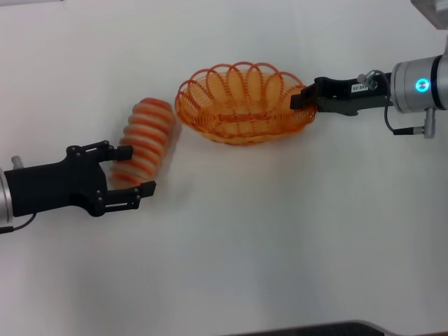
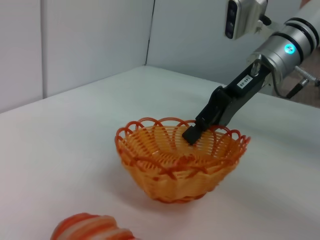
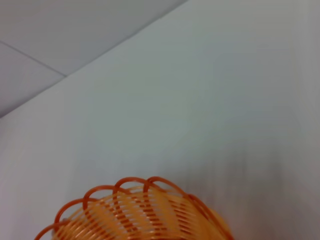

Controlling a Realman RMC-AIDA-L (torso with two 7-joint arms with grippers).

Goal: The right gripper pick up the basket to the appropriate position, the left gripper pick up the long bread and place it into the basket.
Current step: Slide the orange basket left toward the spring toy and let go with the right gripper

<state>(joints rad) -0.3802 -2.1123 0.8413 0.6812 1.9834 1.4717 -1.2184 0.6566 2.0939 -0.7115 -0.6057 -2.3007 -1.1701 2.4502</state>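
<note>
The orange wire basket [image 1: 241, 105] stands at the middle back of the white table. My right gripper [image 1: 302, 98] reaches in from the right and is shut on the basket's right rim, one finger inside it. The left wrist view shows that hold, with the right gripper [image 2: 200, 131] on the basket [image 2: 180, 160]. The right wrist view shows only part of the basket's rim [image 3: 140, 210]. The long bread [image 1: 145, 140], striped orange and cream, lies tilted to the left of the basket. My left gripper [image 1: 136, 170] is open, with one finger on each side of the bread's near end. The bread's top [image 2: 92, 227] shows in the left wrist view.
The white table [image 1: 280, 245] stretches bare in front of the basket and the bread. A dark edge [image 1: 315, 329] runs along the table's front. Pale walls [image 2: 90, 45] rise behind the table.
</note>
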